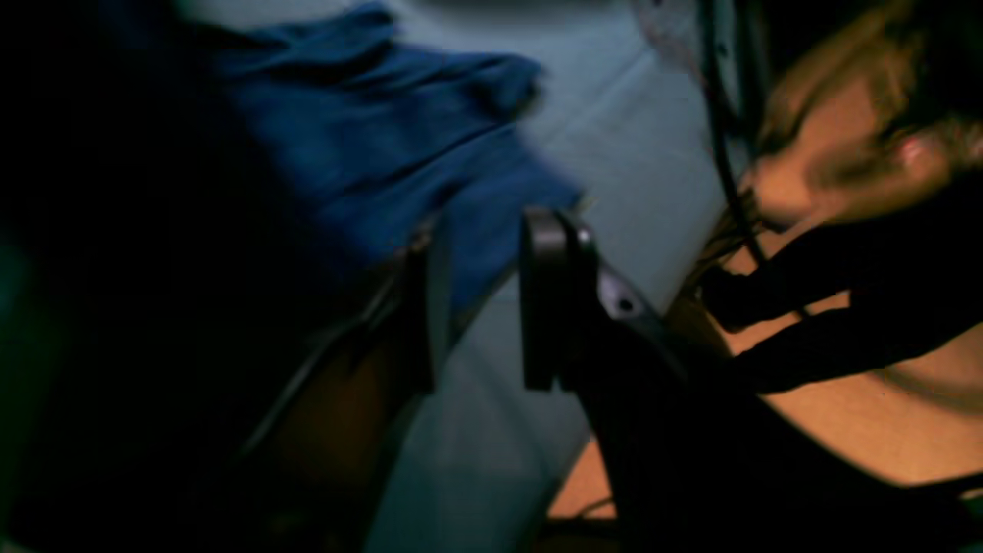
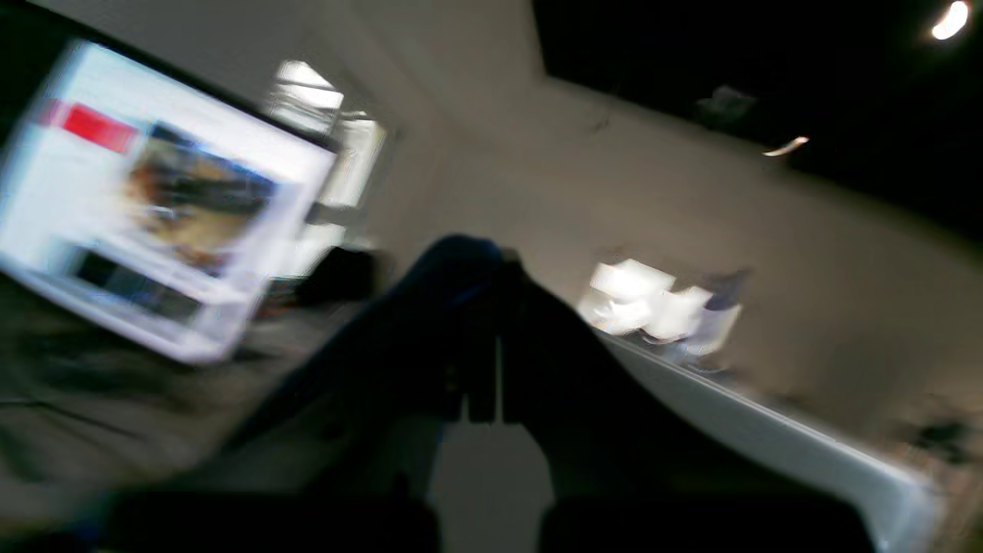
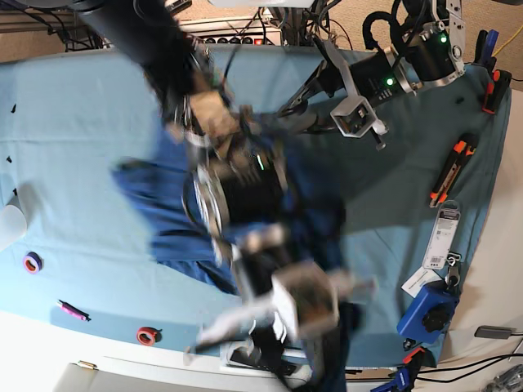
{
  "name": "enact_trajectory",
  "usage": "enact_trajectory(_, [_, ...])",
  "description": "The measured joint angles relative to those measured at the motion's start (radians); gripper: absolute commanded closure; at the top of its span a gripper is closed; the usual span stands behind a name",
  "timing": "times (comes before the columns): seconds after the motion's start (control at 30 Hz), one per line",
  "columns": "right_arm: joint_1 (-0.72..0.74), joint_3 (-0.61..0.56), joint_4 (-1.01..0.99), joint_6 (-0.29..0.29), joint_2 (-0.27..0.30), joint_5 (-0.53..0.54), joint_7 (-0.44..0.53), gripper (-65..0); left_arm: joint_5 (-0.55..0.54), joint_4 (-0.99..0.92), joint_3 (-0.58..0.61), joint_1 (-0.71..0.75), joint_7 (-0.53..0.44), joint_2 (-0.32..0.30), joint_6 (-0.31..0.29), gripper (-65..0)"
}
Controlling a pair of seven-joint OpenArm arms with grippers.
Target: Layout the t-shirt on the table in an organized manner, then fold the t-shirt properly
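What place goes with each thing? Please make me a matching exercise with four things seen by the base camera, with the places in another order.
Things:
1. small purple tape ring
2. small red tape ring
3. long orange-and-black object
4. dark navy-blue knit t-shirt

Places in the base view:
A. middle of the teal-draped table, partly under the arms
B. right side
C. left edge
D. near the bottom edge, left of centre

Pairs: 1-C, 2-D, 3-B, 4-A
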Motion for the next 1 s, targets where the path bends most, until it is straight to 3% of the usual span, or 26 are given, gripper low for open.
enact_trajectory(0.07, [0.052, 0.071, -0.122, -0.026, 0.003, -0.016, -0.017, 0.0, 0.012, 0.0, 0.0, 0.021, 0.0, -0.002, -0.002, -16.8])
enact_trajectory(0.27, [0.253, 0.321, -0.655, -0.007, 0.008, -0.028, 0.025, 0.0, 0.015, 0.0, 0.0, 0.037, 0.0, -0.003, -0.002, -16.8])
enact_trajectory(0.4, [0.438, 0.414, -1.026, -0.068, 0.075, -0.031, 0.04, 0.0, 0.013, 0.0, 0.0, 0.039, 0.0, -0.003, -0.002, -16.8])
enact_trajectory(0.53, [0.566, 0.422, -1.279, -0.071, 0.148, -0.035, 0.034, 0.0, -0.036, 0.0, 0.0, 0.038, -0.001, -0.002, -0.002, -16.8])
enact_trajectory(0.8, [0.558, 0.418, -1.338, -0.035, 0.203, -0.034, 0.006, 0.0, -0.024, 0.0, 0.0, 0.038, 0.0, -0.002, -0.002, -16.8])
enact_trajectory(0.9, [0.547, 0.418, -1.338, -0.035, 0.211, -0.036, 0.002, 0.0, 0.113, 0.0, 0.0, 0.018, -0.019, -0.002, 0.003, -16.8])
enact_trajectory(1.0, [0.542, 0.418, -1.339, -0.02, 0.208, -0.035, -0.005, 0.0, 0.192, -0.018, 0.0, -0.014, -0.099, -0.002, 0.069, -17.8])
